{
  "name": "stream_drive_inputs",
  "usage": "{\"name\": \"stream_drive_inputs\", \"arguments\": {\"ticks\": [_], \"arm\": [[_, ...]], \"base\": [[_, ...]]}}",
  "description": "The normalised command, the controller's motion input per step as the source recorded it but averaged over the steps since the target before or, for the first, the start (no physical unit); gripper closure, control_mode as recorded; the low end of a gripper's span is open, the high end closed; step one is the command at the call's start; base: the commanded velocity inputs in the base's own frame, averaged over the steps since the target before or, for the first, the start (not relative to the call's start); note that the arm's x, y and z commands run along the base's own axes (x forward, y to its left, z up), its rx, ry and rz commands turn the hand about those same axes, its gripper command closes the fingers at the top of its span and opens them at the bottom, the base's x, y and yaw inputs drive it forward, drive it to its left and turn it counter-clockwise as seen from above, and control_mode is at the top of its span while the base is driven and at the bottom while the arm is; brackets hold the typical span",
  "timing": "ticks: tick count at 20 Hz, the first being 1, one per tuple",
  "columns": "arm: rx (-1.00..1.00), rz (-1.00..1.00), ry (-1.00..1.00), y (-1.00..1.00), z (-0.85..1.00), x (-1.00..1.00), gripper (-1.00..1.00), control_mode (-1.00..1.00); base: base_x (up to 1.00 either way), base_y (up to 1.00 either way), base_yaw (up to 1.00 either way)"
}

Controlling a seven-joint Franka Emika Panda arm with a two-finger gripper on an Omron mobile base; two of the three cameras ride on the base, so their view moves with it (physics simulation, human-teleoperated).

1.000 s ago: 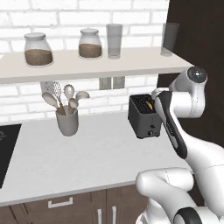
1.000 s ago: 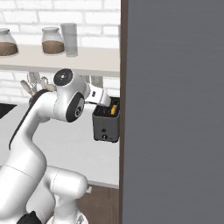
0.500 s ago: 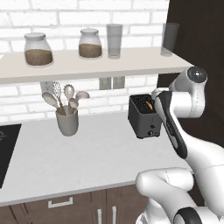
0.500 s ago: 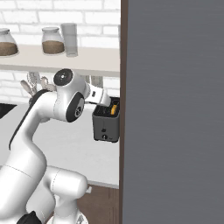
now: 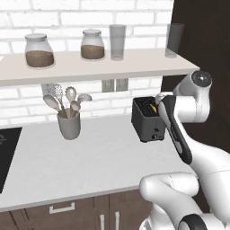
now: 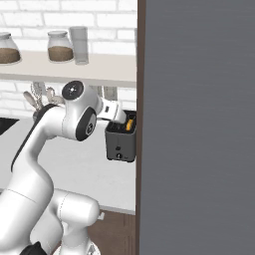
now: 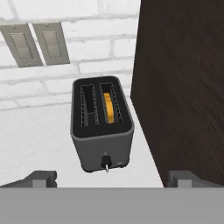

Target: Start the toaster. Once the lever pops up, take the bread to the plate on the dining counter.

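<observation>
Your claw (image 7: 109,178) stands wide apart and holds nothing; in the hand view its two tips rise at the lower left and lower right, with the toaster (image 7: 101,122) at the centre of the frame between them and farther off. The bread (image 7: 109,107) sits down in the right-hand slot of the toaster, the left slot bare. The toaster rests on the grey surface (image 5: 90,157) just beside a dark panel (image 7: 183,87) at right. In the left base view the toaster (image 5: 146,119) is centre-right, a utensil holder (image 5: 68,123) centre-left, jars (image 5: 39,50) on the shelf (image 5: 90,65) above.
</observation>
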Motion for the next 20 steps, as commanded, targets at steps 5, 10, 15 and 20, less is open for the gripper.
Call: {"name": "stream_drive_inputs", "arguments": {"ticks": [5, 10, 15, 20], "arm": [[0.00, 0.00, 0.00, 0.00, -0.09, 0.00, -1.00, -1.00], [0.00, 0.00, 0.00, 0.00, -0.10, 0.00, -1.00, -1.00], [0.00, 0.00, 0.00, 0.00, -0.04, 0.00, -1.00, -1.00], [0.00, 0.00, 0.00, 0.00, 0.00, 0.00, -1.00, -1.00]], "base": [[0.00, 0.00, 0.00], [0.00, 0.00, 0.00], [0.00, 0.00, 0.00], [0.00, 0.00, 0.00]]}}
